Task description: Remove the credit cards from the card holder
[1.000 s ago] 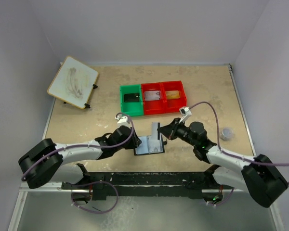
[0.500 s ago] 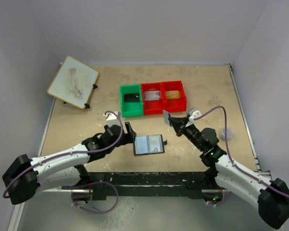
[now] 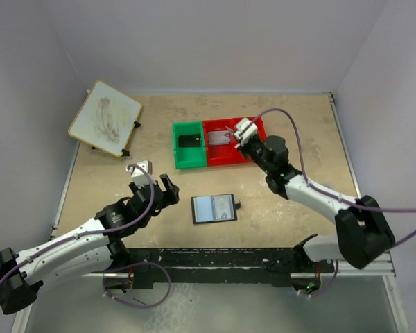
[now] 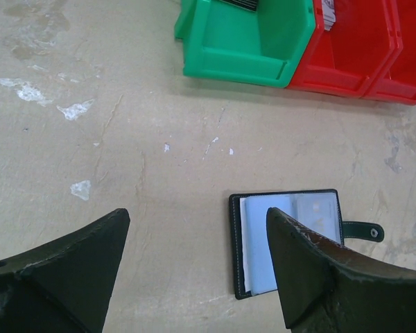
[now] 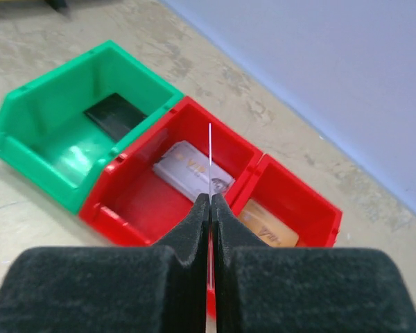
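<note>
Right tool (image 5: 209,202): pressed together on the held card (image 5: 209,156), which shows edge-on as a thin pale line rising above the fingertips.
Held card's place: in the air above the red bins, at the far side of the surface (image 3: 291,125).
Left tool (image 4: 196,216): fingers spread wide apart, gripping nothing, hovering low over bare surface to the left of the card holder.
Card holder (image 3: 213,208): lies open and flat near the middle of the surface, pale inside facing up, its black tab (image 4: 364,229) sticking out from the right edge; no tool touches it.
Green bin (image 5: 69,149): leftmost of three touching bins, with a dark card (image 5: 118,114) in it.
Middle red bin (image 5: 135,201): a pale card (image 5: 191,170) lies inside.
Right red bin (image 5: 308,201): an orange card (image 5: 267,225) lies inside.
Board (image 3: 105,118): whitish, tilted, at the far left corner.
</note>
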{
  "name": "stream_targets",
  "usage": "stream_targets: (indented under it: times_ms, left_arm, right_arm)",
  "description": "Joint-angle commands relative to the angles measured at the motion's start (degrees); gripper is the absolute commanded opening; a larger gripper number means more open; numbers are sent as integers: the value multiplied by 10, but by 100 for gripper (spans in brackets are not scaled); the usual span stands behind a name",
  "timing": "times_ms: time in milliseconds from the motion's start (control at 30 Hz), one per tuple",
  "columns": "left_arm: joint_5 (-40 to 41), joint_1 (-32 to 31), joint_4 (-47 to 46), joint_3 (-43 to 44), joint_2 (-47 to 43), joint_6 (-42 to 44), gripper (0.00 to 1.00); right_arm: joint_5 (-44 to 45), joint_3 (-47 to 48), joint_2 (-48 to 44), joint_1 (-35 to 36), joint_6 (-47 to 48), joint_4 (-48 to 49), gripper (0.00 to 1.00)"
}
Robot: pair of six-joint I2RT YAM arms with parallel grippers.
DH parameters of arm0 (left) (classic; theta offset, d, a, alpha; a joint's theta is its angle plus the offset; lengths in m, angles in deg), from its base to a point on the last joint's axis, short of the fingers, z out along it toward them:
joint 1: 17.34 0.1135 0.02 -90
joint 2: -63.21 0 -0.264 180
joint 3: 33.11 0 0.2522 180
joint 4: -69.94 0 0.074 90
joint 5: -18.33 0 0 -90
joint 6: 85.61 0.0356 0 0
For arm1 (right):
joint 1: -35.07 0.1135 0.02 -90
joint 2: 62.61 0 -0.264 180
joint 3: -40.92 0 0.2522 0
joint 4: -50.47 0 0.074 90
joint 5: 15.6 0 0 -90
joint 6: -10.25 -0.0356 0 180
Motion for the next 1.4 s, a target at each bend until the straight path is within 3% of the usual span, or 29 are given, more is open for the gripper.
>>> stream_targets:
  times_ms: [0,233,400,700,1367]
  left_arm:
    - [21,0,45,1,-23,-14,78]
    - [48,0,84,14,-56,-5,78]
    - [44,0,99,30,-65,8,78]
    - [32,0,111,30,-92,18,78]
    - [19,0,103,38,-95,40,78]
  right_arm:
    - [-53,105,71,-23,68,-62,0]
    - [-101,205,154,-27,148,-131,0]
    - [-76,267,216,-32,171,-169,0]
    - [-111,342,310,-33,244,-201,0]
    - [-65,428,413,-33,365,-240,0]
